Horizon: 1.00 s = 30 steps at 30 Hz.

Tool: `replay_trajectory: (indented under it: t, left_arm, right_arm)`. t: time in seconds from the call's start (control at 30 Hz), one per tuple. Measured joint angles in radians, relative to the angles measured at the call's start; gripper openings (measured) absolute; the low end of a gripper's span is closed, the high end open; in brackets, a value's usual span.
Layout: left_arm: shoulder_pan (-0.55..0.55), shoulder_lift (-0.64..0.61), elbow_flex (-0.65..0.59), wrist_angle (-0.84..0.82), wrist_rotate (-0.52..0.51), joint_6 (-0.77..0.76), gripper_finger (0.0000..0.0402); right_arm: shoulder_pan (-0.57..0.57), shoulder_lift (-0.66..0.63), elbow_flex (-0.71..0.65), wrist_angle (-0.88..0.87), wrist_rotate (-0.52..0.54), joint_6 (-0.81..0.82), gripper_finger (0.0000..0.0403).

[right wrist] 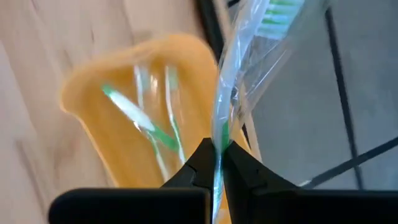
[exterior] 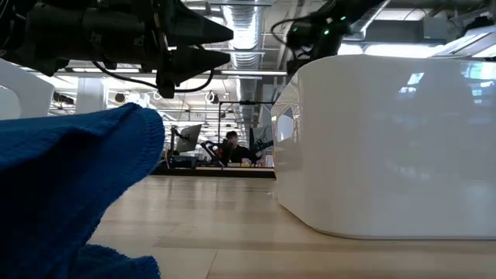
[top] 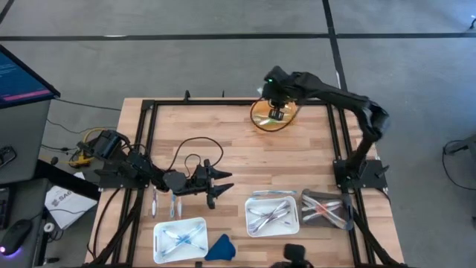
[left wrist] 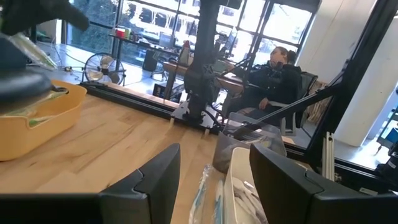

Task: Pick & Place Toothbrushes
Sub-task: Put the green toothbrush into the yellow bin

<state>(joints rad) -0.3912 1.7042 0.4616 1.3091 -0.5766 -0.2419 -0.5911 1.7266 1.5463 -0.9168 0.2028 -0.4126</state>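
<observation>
My right gripper (top: 276, 113) hangs over the yellow tray (top: 262, 123) at the table's far edge, shut on a clear-wrapped toothbrush with green bristles (right wrist: 280, 12). More green-and-white toothbrushes (right wrist: 140, 121) lie in that tray. My left gripper (top: 223, 184) waits open and level at the left middle of the table, touching nothing. Three toothbrushes (top: 172, 204) lie on the wood beside the left arm. Others lie in the white trays (top: 158, 231) (top: 251, 223) and the clear tray (top: 349, 217) near the front edge. My right gripper pinches the wrapped toothbrush between its two fingers at a point along its handle (right wrist: 217, 134). The fingers slant down from above. The brush runs on past the fingertips to its bristle end and is lifted clear above the yellow tray.
A blue cloth lump (top: 219, 249) lies at the front edge between the white trays. A black cable (top: 195, 147) loops over the wood behind the left gripper. Black frame rails (top: 223, 103) border the table. A person (left wrist: 277, 71) sits in the room beyond.
</observation>
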Motion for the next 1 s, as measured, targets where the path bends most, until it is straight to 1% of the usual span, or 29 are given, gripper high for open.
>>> replay_trajectory:
  t: [0.1, 0.17, 0.23, 0.33, 0.5, 0.73, 1.0]
  left_arm:
    - [0.0, 0.0, 0.0, -0.005, 0.0, -0.001, 0.0186]
    - [0.0, 0.0, 0.0, -0.009, 0.0, -0.002, 0.0186]
    - [0.0, 0.0, 0.0, -0.013, 0.0, -0.002, 0.0186]
    - [0.0, 0.0, 0.0, -0.026, 0.0, -0.005, 0.0186]
    - [0.0, 0.0, 0.0, -0.061, 0.0, -0.033, 0.0186]
    - [0.0, 0.0, 0.0, -0.065, 0.0, -0.051, 0.0186]
    - [0.0, 0.0, 0.0, -0.069, 0.0, -0.054, 0.0186]
  right_arm:
    - [0.001, 0.092, 0.081, -0.107, 0.0, -0.12, 0.0008]
    - [0.003, 0.152, 0.123, -0.186, 0.0, -0.165, 0.0008]
    - [0.008, 0.204, 0.15, -0.258, 0.0, -0.172, 0.0008]
    - [0.008, 0.254, 0.158, -0.304, -0.002, -0.172, 0.0008]
    - [-0.003, 0.31, 0.158, -0.304, -0.004, -0.17, 0.0008]
    - [-0.016, 0.317, 0.158, -0.297, -0.016, -0.166, 0.0011]
    - [-0.028, 0.317, 0.158, -0.234, -0.019, -0.163, 0.0051]
